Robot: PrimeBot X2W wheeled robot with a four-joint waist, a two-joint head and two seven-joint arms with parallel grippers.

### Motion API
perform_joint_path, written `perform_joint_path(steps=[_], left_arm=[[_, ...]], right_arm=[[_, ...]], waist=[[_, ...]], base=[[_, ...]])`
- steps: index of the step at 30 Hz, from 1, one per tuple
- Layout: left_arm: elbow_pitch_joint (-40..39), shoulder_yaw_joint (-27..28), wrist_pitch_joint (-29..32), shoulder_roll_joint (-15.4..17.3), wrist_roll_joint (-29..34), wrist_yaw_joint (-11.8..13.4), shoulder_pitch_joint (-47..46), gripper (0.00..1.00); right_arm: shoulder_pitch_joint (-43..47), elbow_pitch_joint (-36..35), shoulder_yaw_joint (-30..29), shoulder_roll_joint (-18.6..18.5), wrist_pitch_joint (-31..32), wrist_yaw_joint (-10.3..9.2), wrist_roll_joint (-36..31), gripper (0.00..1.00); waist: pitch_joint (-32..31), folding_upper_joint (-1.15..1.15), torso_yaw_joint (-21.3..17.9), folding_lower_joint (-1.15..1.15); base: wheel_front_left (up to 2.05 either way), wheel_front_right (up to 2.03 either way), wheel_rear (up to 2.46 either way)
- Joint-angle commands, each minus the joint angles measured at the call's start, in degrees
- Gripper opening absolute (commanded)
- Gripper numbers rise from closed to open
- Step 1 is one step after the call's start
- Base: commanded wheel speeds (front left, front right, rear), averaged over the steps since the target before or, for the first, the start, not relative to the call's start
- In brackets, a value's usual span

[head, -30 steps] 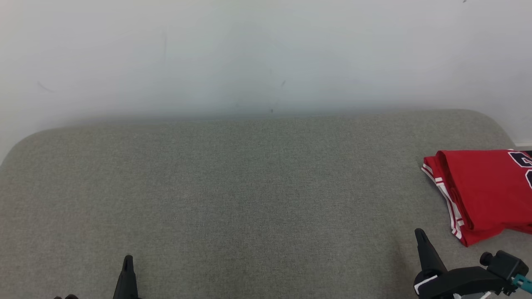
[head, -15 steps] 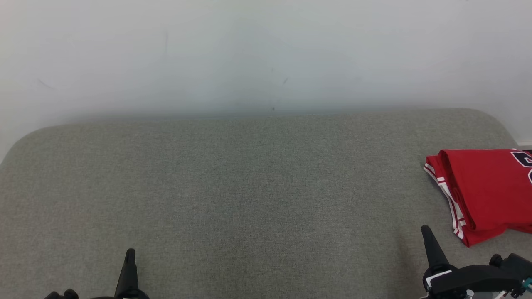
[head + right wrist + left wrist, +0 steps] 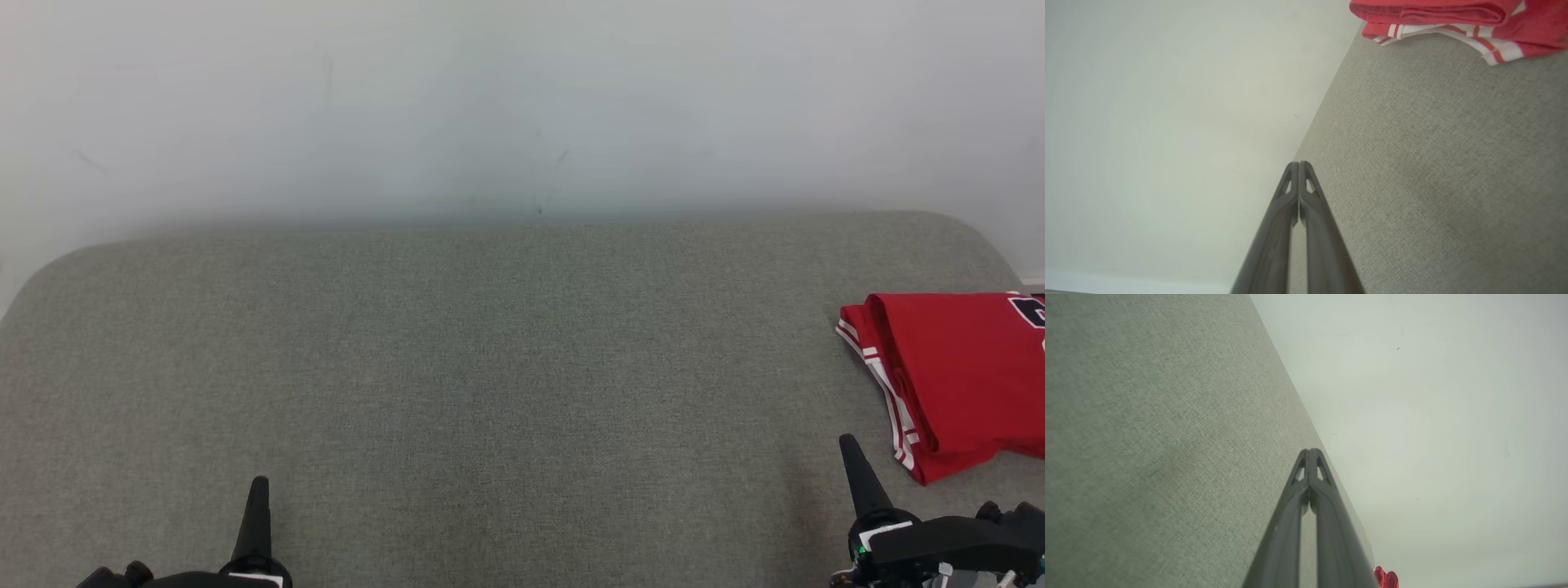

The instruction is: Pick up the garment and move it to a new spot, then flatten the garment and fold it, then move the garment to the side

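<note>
The garment (image 3: 963,376) is a red jersey with white-striped trim and dark lettering, lying folded at the right edge of the grey cushioned surface (image 3: 490,367). In the right wrist view the garment (image 3: 1453,16) lies at the top right; in the left wrist view a scrap of the garment (image 3: 1386,579) peeks past the fingers. My left gripper (image 3: 259,483) is shut near the front left, holding nothing; the left gripper (image 3: 1309,451) tips press together. My right gripper (image 3: 847,443) is shut just left of the garment's near corner, apart from it; the right gripper (image 3: 1299,164) is empty too.
A pale wall (image 3: 522,106) stands right behind the grey surface. The surface has rounded back corners. Its wide middle stretch lies between my two grippers.
Both grippers have slid slightly further up the head view, the right one also a little to the right. The garment has stayed where it lies.
</note>
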Motion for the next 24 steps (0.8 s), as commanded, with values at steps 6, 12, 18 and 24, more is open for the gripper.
perform_joint_path(steps=[6,12,18,24], left_arm=[[-0.03,0.08,1.00,0.34,-3.76,-0.33,-1.94,0.00],[0.13,0.09,1.61,0.35,-6.25,-0.46,-2.62,0.00],[0.35,0.11,2.26,0.37,-8.91,-0.61,-2.96,0.00],[0.55,0.13,2.89,0.39,-11.39,-0.58,-3.70,0.00]], right_arm=[[-1.52,-0.16,-0.82,-0.07,0.61,-0.07,4.27,0.00],[-1.69,-0.10,-1.24,-0.07,0.91,-0.07,6.87,0.00],[-2.04,-0.02,-1.76,-0.07,1.36,-0.08,9.80,0.00],[-2.34,0.06,-2.25,-0.07,1.65,-0.09,12.61,0.00]], waist=[[0.16,0.00,0.11,0.00],[0.28,0.00,0.20,-0.01],[0.43,0.00,0.30,-0.01],[0.58,0.00,0.41,-0.01]], base=[[0.00,0.00,0.00],[0.00,0.00,0.00],[0.00,0.00,0.00],[0.00,0.00,0.00]])
